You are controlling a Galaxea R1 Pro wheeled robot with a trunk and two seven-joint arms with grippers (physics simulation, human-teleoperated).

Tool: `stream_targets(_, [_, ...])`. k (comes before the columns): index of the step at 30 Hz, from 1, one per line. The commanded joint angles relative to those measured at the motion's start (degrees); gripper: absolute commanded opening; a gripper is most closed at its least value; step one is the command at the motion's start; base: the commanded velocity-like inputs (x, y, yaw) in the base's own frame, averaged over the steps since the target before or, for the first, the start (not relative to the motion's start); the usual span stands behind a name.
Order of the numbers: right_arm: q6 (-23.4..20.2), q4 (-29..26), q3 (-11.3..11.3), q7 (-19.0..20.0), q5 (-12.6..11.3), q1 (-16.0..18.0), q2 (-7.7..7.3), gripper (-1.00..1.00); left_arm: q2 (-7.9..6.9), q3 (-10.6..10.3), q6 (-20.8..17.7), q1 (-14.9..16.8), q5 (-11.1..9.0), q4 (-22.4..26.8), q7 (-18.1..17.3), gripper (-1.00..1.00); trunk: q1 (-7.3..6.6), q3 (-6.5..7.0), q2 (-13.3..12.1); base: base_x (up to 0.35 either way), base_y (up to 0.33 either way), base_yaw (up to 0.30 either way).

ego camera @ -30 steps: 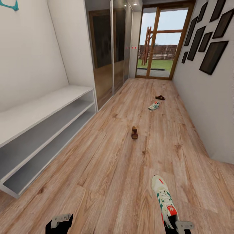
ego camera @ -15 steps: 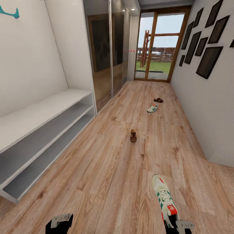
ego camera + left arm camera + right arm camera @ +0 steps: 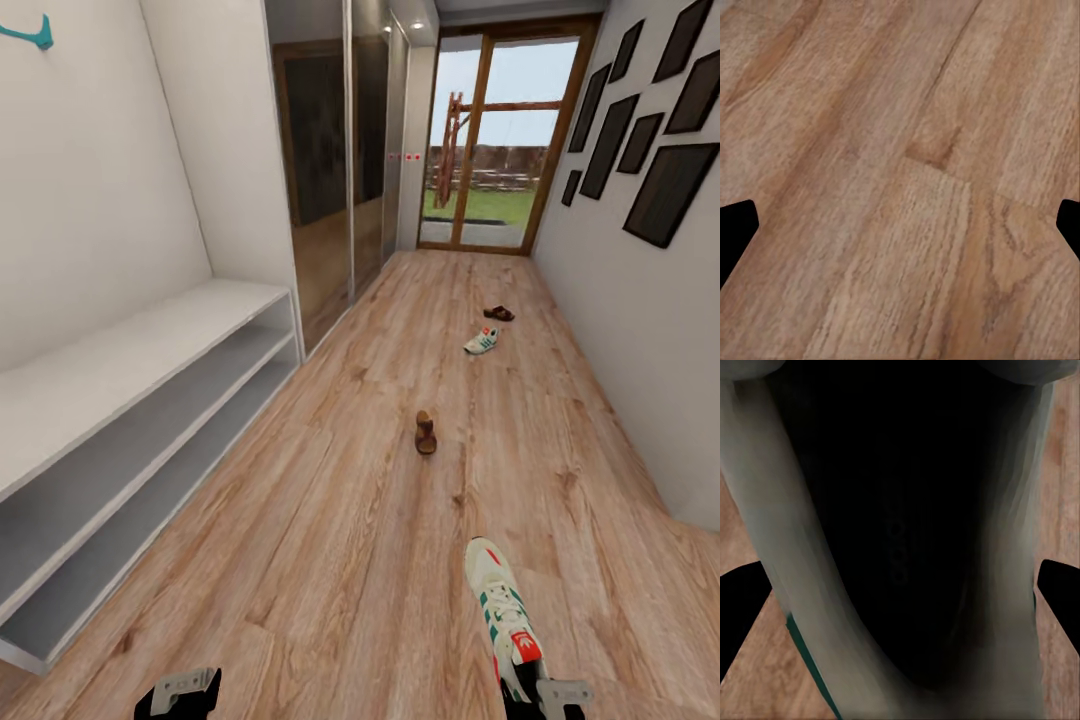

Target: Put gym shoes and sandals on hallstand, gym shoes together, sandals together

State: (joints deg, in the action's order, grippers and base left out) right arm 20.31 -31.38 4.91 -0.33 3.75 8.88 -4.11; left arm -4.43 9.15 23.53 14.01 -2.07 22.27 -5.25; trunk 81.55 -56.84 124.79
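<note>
At the lower right of the head view the right gripper (image 3: 540,700) is holding one gym shoe (image 3: 503,612) by its heel, the toe pointing up the frame away from the robot. In the right wrist view the shoe's dark opening (image 3: 900,525) is sitting between the two dark fingertips (image 3: 741,600), so the jaws are looking clamped on the heel end, though the contact itself is hidden. The left gripper (image 3: 180,695) is sitting at the lower left edge of the head view, and its wrist camera is looking straight at bare corridor floor (image 3: 900,180) with the fingertips (image 3: 735,229) wide apart and nothing between them.

The second gym shoe (image 3: 481,340) is lying far up the corridor, right of centre, with one sandal (image 3: 498,313) just beyond it. The other sandal (image 3: 426,432) is lying alone at mid frame, well apart from the rest. The hallstand (image 3: 130,370) is running along the left side of the frame, its bench top and both open shelves bare.

Three of the four shoes are not yet picked up, and the carried one is not yet on the rack. The grip is taking only the heel, so the long toe end could be swinging or slipping out during a turn toward the rack. Setting it down near the bench edge could be letting it tip back onto the floor
</note>
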Motion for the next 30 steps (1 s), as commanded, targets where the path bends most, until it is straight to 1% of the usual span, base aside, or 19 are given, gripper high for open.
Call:
stream_targets(1, [0.17, 0.05, 0.14, -0.02, 0.38, 0.04, 0.05, -1.0, 0.03, 0.34, 0.12, 0.05, -0.22, -0.1, -0.55, 1.0, 0.02, -0.05, 0.01, 0.313, 0.143, 0.0])
stream_targets(12, [0.15, 0.0, 0.18, -0.05, 0.34, 0.04, 0.09, -1.0, 0.03, 0.34, 0.12, 0.05, -0.26, -0.12, -0.55, 1.0, 0.02, -0.01, 0.01, 0.315, 0.139, -0.023])
stream_targets(18, [0.11, 0.0, 0.18, -0.02, 0.3, 0.06, 0.1, -1.0, 0.03, 0.34, 0.12, 0.03, -0.3, -0.12, -0.55, 1.0, 0.02, 0.19, 0.01, 0.316, 0.139, -0.205])
stream_targets(30, [0.11, -0.05, 0.19, -0.02, 0.3, 0.04, 0.08, -1.0, 0.03, 0.34, 0.12, 0.01, -0.3, -0.12, -0.55, 1.0, 0.02, 0.7, 0.01, 0.316, 0.171, -0.258])
